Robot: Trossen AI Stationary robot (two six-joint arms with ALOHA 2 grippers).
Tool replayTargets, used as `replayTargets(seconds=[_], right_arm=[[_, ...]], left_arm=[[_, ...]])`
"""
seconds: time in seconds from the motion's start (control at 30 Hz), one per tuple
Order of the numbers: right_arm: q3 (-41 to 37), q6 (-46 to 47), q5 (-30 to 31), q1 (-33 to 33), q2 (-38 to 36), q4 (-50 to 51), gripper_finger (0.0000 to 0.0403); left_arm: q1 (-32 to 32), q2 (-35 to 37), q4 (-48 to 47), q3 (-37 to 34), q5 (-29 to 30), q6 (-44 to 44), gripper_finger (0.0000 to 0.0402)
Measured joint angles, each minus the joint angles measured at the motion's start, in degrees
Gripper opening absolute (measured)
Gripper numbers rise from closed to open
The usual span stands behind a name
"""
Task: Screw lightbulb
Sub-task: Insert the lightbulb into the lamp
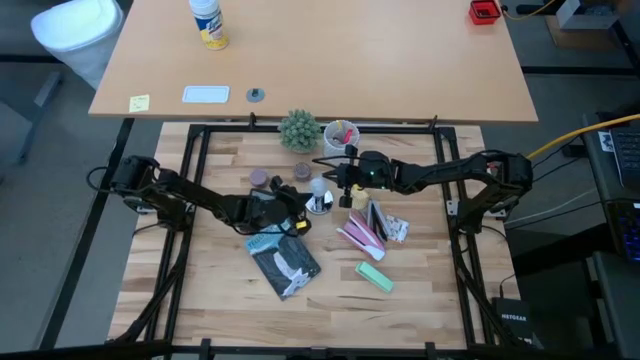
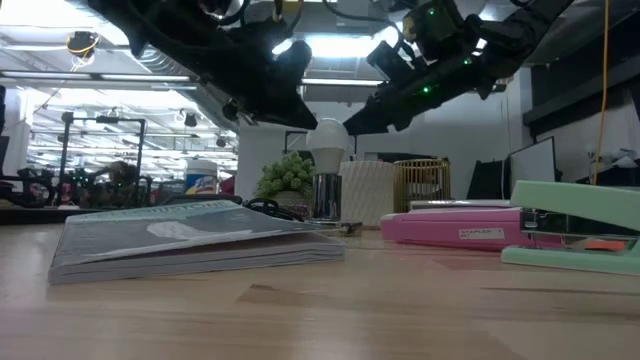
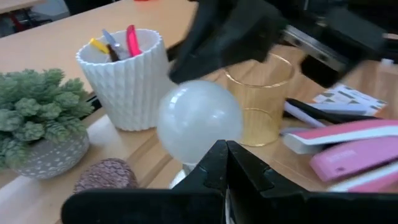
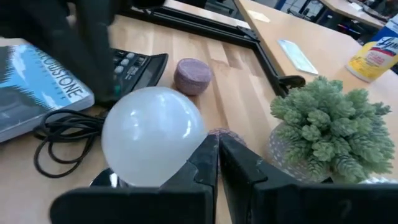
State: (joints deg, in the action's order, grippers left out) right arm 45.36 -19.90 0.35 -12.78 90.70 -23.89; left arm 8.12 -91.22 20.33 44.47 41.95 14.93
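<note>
The lightbulb [image 2: 329, 140] stands upright in its silver base [image 2: 326, 197] mid-table, seemingly seated, while the left gripper [image 3: 225, 163] and right gripper [image 4: 216, 155] flank it, jaws together.

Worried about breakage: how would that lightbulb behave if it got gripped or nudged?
The lightbulb has a smooth round frosted globe, so it is probably slippery and fragile under squeeze. Standing tall on a narrow shiny base, it looks apt to tip if pushed, and would likely roll if loose.

You are in an open lab or workshop: a framed butcher-block table [image 1: 230, 310], a large desk [image 1: 320, 60] at twelve o'clock, exposed ceiling ducts and strip lights [image 2: 60, 70], and cluttered benches [image 2: 60, 195] behind.
</note>
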Motion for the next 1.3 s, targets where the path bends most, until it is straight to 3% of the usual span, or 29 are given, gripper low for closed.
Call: replayTargets(seconds=[0.6,0.93,1.1,1.3], right_arm=[[0.0,0.6,-6.7,-0.1,-0.2,7.1,0.002],[-0.1,2.2,-18.6,0.2,0.1,7.8,0.002],[-0.1,3.4,-19.6,0.2,0.0,7.5,0.002],[-0.1,3.4,-19.3,0.1,-1.5,8.0,0.002]], left_arm=[[-2.8,0.0,-2.0,0.0,2.9,0.9,0.0],[-4.5,0.0,-1.7,0.0,1.9,1.2,0.0],[-4.6,0.0,-1.9,0.0,2.0,0.5,0.0],[-3.3,0.5,-1.7,0.0,11.6,-2.8,0.0]])
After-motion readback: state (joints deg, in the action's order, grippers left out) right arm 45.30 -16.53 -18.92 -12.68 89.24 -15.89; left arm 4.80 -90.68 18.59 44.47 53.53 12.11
